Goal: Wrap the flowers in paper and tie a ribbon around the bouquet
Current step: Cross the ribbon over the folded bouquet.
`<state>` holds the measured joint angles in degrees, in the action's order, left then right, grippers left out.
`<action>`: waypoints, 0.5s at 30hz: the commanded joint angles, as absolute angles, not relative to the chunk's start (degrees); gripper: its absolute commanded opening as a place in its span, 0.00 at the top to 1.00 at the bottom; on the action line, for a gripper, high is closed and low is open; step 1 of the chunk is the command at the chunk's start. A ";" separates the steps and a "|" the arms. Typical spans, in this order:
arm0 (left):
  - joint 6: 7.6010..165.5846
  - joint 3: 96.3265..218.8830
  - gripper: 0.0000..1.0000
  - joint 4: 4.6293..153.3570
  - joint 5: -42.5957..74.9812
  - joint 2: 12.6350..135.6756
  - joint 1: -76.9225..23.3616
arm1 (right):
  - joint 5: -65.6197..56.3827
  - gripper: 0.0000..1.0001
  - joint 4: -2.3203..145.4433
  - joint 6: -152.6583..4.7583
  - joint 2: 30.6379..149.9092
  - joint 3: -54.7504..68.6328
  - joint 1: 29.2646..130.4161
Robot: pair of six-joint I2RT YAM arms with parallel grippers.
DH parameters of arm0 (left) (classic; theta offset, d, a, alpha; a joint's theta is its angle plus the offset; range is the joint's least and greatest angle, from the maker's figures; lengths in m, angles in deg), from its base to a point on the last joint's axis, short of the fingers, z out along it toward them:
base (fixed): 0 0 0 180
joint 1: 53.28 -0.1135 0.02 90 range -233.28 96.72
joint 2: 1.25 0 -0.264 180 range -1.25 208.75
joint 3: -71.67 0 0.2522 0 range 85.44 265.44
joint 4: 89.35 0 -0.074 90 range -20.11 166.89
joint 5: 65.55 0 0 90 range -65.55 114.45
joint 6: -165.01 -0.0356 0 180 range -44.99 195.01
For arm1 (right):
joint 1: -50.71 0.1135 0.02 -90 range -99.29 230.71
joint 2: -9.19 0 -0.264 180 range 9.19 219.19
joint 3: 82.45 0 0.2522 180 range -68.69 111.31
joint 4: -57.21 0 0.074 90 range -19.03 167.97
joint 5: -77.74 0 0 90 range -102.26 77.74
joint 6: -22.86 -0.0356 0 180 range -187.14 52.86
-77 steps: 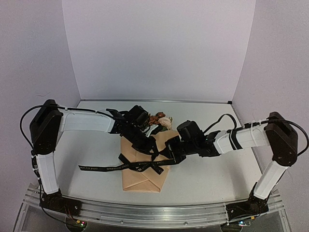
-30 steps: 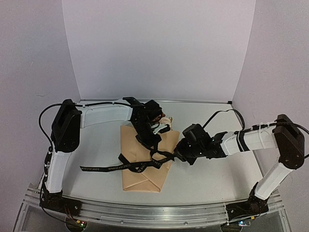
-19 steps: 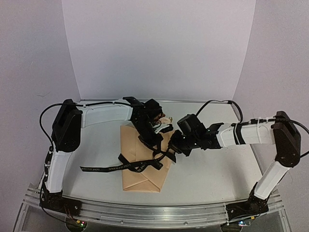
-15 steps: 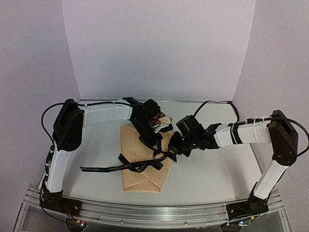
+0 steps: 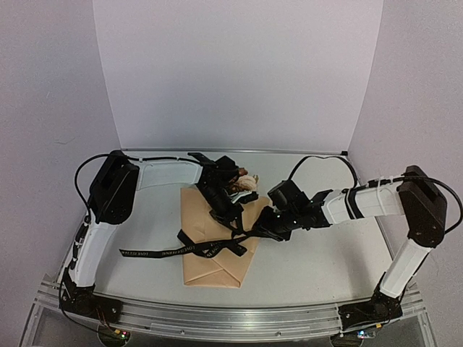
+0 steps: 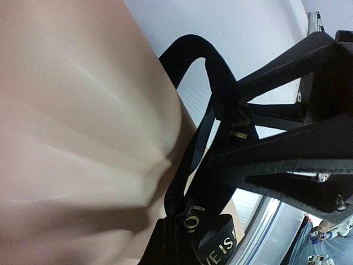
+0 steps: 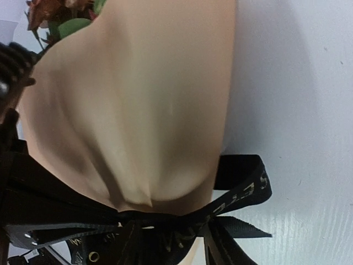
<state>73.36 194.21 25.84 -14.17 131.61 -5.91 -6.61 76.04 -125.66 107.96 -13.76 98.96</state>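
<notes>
The ribbon (image 5: pixel 155 252) across the bouquet (image 5: pixel 213 267), tail leftward on table (image 5: pixel 311 264).

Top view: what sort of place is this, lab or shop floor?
Most likely a lab robot cell. Plain white panels wall in the table, two arms are bolted to an aluminium rail at its near edge, and a paper-wrapped bouquet with a ribbon lies on it.

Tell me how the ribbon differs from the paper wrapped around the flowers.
The ribbon is black with light lettering; the paper is plain tan. The ribbon is a narrow strip; the paper is a broad folded bundle. The ribbon runs across the paper, one tail trailing left onto the table; the paper lies lengthwise toward the near edge. Both meet where the ribbon cinches the bundle.
</notes>
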 commanded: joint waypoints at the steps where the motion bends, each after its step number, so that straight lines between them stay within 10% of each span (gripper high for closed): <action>1: 72.98 197.56 1.00 27.08 -15.45 131.64 -5.73 | -7.86 0.47 78.16 -122.75 101.96 -16.70 98.85; 7: 73.13 197.67 1.00 27.13 -15.04 131.87 -5.76 | -11.27 0.34 81.45 -122.13 96.65 -20.28 98.79; 15: 72.90 198.52 1.00 26.58 -15.01 132.25 -5.82 | -11.45 0.42 74.95 -116.64 96.65 -25.89 98.71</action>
<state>73.47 195.07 26.35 -14.46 132.11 -5.82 -9.99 78.90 -120.94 96.72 -23.27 98.96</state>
